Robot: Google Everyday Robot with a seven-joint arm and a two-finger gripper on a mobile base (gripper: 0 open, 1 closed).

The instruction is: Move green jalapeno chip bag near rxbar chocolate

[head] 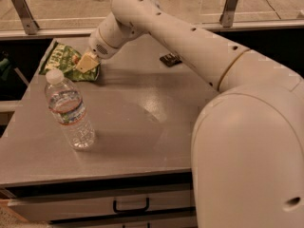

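The green jalapeno chip bag (pixel 64 60) lies crumpled at the far left of the grey table (pixel 142 127). My gripper (pixel 87 62) is at the bag's right side, its pale tip against the bag. The rxbar chocolate (pixel 170 59) is a small dark wrapper lying flat on the table further right, partly behind my arm, well apart from the bag.
A clear water bottle (pixel 70 110) with a white cap stands upright in front of the bag, near the table's left front. My white arm (pixel 199 46) crosses the table from the right. A drawer with a black handle (pixel 130 206) is under the table front.
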